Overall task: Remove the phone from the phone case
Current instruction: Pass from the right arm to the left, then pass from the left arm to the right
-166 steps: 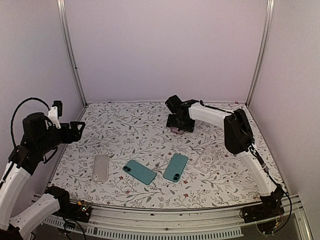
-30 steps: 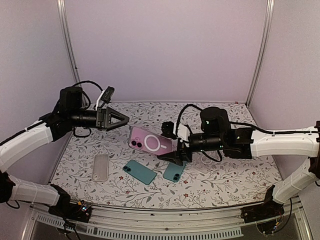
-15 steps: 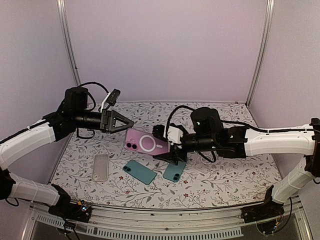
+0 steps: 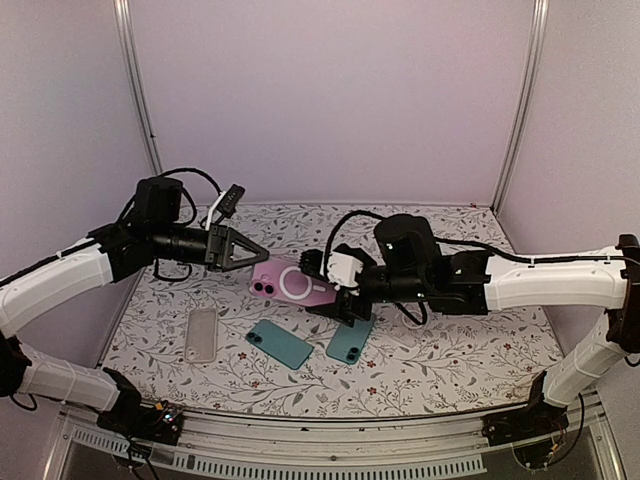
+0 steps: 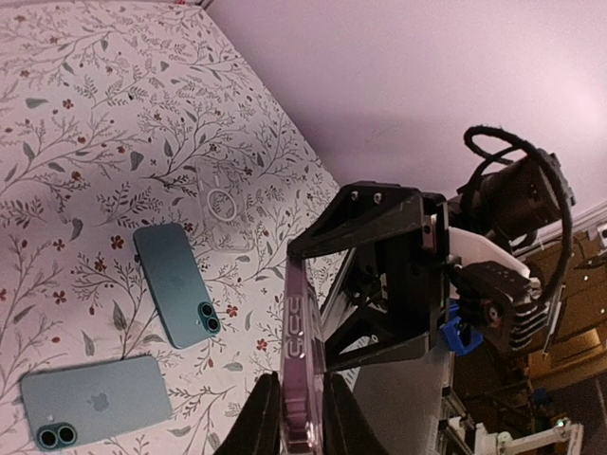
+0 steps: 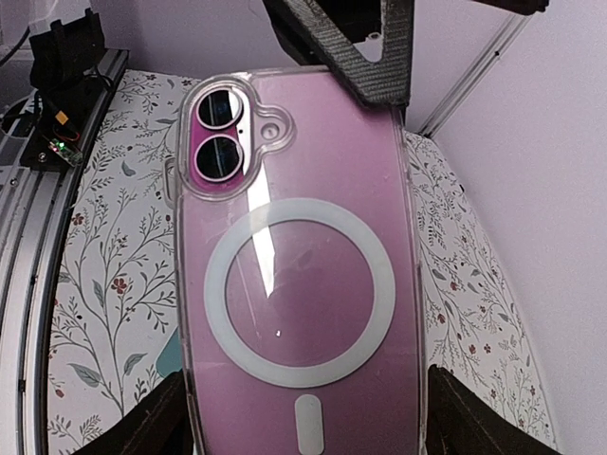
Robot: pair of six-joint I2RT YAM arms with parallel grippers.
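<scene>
A pink phone (image 4: 290, 283) in a clear phone case (image 6: 302, 289) with a white ring hangs above the table's middle, camera end to the left. My right gripper (image 4: 340, 290) is shut across its width near the bottom end, a black finger (image 6: 152, 422) at each long edge. My left gripper (image 4: 262, 252) reaches in from the left. In the left wrist view its two fingers (image 5: 258, 422) press on the front and back of the cased phone (image 5: 297, 360), seen edge-on at the camera end.
Two teal phones (image 4: 280, 343) (image 4: 351, 337) lie on the floral tabletop below the held phone. An empty clear case (image 4: 201, 333) lies at the left. Another clear case with a ring (image 5: 220, 204) lies farther right. Purple walls and metal posts enclose the table.
My left gripper's jaws have closed in onto the camera end of the cased phone. The right arm has carried the phone a little to the left, towards it.
</scene>
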